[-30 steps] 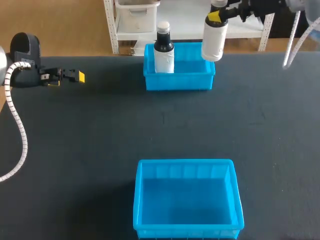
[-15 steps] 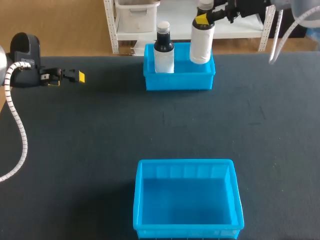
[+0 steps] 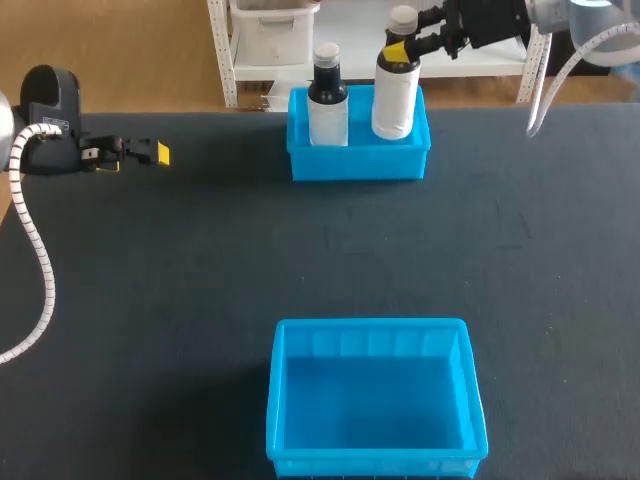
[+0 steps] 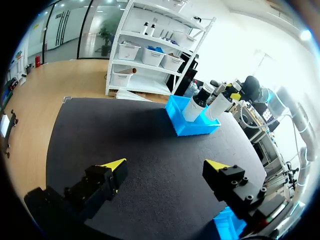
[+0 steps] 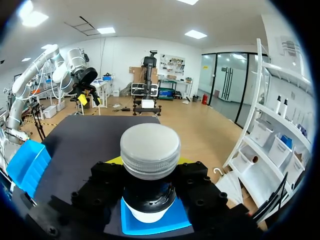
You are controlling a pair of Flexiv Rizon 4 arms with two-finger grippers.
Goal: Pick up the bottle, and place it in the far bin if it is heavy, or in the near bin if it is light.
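At the far edge of the black matte tabletop (image 3: 200,260) the right gripper (image 3: 400,47) pinches the neck of a grey-capped white plastic bottle (image 3: 394,105), upright above the far blue plastic bin (image 3: 358,165), just beside a black-topped white bottle (image 3: 327,112) that a sideways drift could topple, while the left gripper (image 4: 165,164) rests spread, well apart.

The black table (image 3: 200,260) carries two blue bins. The far bin (image 3: 358,163) sits at twelve o'clock, by the table's back edge. The near bin (image 3: 370,324) sits at six o'clock, by the front edge, well apart from it.
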